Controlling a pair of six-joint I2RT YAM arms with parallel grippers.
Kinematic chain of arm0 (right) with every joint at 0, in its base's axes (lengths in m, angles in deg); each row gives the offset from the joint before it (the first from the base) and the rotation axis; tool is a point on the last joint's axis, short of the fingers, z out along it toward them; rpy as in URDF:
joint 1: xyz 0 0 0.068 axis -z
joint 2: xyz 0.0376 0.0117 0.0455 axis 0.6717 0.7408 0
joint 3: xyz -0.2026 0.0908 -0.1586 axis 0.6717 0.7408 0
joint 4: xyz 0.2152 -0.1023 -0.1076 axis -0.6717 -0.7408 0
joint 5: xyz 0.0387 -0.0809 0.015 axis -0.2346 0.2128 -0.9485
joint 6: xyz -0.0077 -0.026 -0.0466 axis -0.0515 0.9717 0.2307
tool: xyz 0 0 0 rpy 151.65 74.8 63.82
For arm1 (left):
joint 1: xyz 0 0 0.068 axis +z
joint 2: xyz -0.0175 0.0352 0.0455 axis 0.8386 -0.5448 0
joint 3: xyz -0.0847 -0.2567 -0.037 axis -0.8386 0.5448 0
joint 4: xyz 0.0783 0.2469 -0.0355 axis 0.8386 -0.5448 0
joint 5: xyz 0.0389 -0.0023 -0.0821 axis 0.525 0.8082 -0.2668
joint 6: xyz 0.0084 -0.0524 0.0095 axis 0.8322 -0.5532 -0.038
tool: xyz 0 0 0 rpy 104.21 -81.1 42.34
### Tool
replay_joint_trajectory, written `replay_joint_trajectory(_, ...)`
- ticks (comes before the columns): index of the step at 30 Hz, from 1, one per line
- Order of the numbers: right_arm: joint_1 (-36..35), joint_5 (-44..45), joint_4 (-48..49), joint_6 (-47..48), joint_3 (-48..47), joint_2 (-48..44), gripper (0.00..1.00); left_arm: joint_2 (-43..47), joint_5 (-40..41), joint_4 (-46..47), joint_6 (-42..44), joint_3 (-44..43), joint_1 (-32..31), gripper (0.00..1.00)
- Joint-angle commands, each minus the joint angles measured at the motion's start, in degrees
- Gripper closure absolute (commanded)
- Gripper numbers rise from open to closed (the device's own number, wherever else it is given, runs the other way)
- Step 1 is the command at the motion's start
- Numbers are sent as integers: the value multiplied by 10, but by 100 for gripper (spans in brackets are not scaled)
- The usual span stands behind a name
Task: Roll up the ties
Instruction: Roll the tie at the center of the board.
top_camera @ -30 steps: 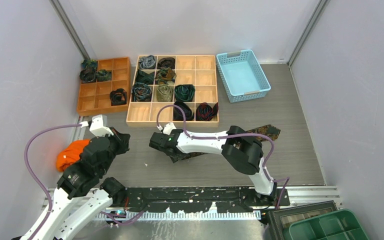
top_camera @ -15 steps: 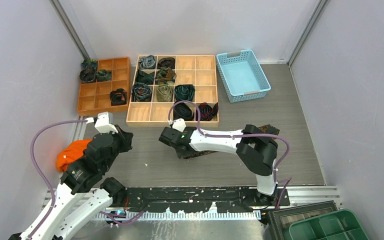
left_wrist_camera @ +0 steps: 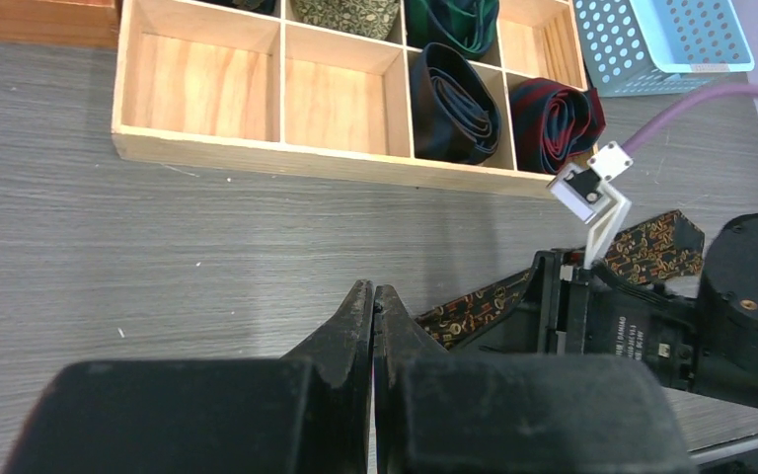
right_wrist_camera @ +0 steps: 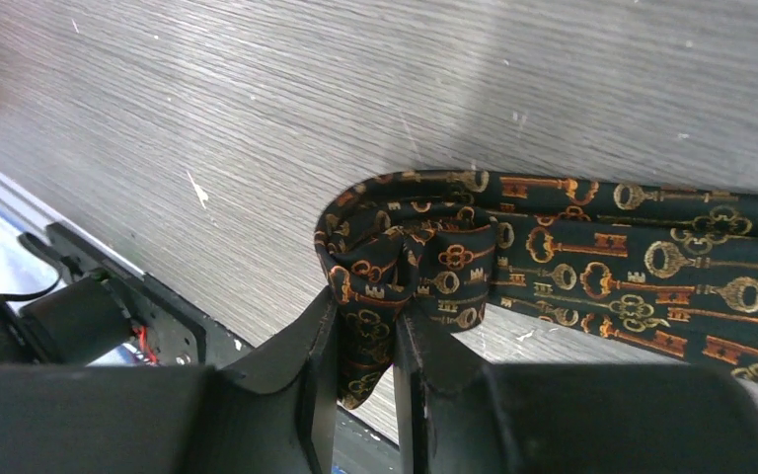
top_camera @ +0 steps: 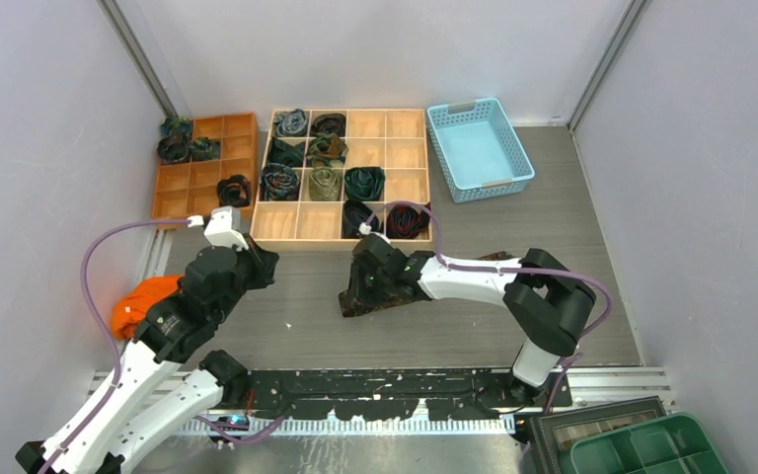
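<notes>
A dark brown tie with a gold key pattern lies on the grey table. My right gripper is shut on its folded, partly rolled end; the rest of the strip runs off to the right. The right gripper sits at the table's middle. My left gripper is shut and empty, hovering just left of the tie; it shows in the top view. Rolled ties fill several cells of the light wooden box, among them a black one and a red one.
An orange wooden tray with several rolled ties stands at the back left. A light blue basket stands at the back right. An orange cloth lump lies at the left edge, beside the left arm. A black rail runs along the near edge.
My right gripper has risen a little and turned with the tie's end, folding the strip over. My left gripper has moved forward and right towards the light box.
</notes>
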Motion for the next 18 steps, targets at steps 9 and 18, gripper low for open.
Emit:
replay_joint_trajectory(9, 76, -158, 298, -91, 172, -49, 77, -31, -31, 65, 9, -31, 1, 100)
replay_joint_trajectory(18, 96, -207, 362, -105, 203, -74, 77, -60, -47, 93, 5, -35, 2, 100)
